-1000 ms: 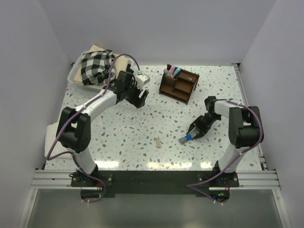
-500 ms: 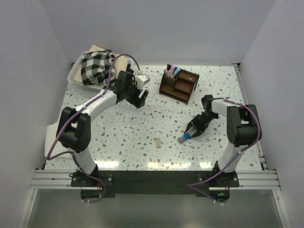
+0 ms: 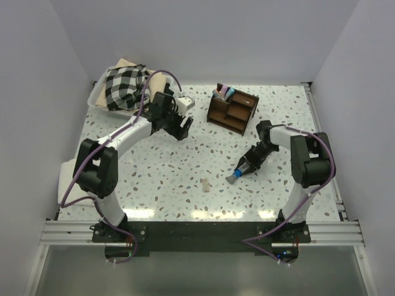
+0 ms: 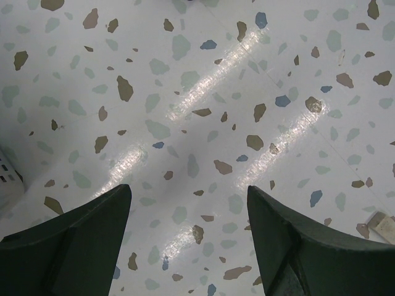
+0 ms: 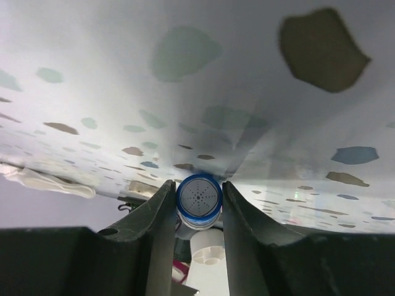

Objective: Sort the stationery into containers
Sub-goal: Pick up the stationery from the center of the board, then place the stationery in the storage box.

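Top external, bench: speckled surface carrying everything, with both arms reaching out over it.
Tub: white, at the far left corner, stuffed with checked cloth; it has no part in the sorting.
Organizer: dark wood with stepped compartments, at far centre, well apart from both tools.
Left tool: fingers spread with nothing between them, over bare bench near the tub.
Right tool: clamped on the cylinder, one finger against each side, low on the near right.
Pens: standing in the organizer's back-left compartment, pink and light blue ends showing.
Cylinder: short and blue-rimmed, poking out of the right tool toward the near side; I cannot tell whether it is off the surface.
Stub: beige, lying loose at centre front, near the cylinder.
Step in hand: probably carrying the cylinder to the organizer.
Doing it well: lift clear before swinging across, since a round body may slip. Come down from above over a free front compartment, not the one crowded with pens. Part the fingers only once the cylinder sits inside.
Counts: one tub, one organizer, two tools, one cylinder, one stub; at least three pens, the exact number too small to tell.
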`<state>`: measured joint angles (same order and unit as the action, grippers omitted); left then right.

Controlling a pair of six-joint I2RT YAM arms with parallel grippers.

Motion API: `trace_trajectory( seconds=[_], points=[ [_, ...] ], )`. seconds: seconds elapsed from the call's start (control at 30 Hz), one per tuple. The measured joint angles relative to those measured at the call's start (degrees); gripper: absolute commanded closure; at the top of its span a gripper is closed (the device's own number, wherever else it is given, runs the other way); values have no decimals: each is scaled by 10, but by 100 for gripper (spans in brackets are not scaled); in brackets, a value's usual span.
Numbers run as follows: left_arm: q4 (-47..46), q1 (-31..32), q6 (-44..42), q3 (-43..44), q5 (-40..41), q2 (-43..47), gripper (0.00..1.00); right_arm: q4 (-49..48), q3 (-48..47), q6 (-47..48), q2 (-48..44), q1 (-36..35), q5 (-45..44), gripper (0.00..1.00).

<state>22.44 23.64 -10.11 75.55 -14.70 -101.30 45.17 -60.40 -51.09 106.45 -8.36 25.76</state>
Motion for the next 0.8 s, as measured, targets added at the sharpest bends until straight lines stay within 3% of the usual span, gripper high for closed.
trace_trajectory(
  seconds=[0.13, 0.47, 0.67, 0.8],
  points=[
    [0, 0, 0, 0, 0, 0, 20, 0, -43, 24, 0, 0, 10, 100],
    [1, 0, -11, 3, 1, 3, 19, 5, -291, 204, -55, -4, 12, 100],
    [1, 0, -15, 3, 0, 20, 18, -6, -409, 349, -79, -21, -58, 100],
    [-1, 0, -15, 12, 0, 29, 18, -49, -436, 430, -79, -37, -144, 100]
  ],
)
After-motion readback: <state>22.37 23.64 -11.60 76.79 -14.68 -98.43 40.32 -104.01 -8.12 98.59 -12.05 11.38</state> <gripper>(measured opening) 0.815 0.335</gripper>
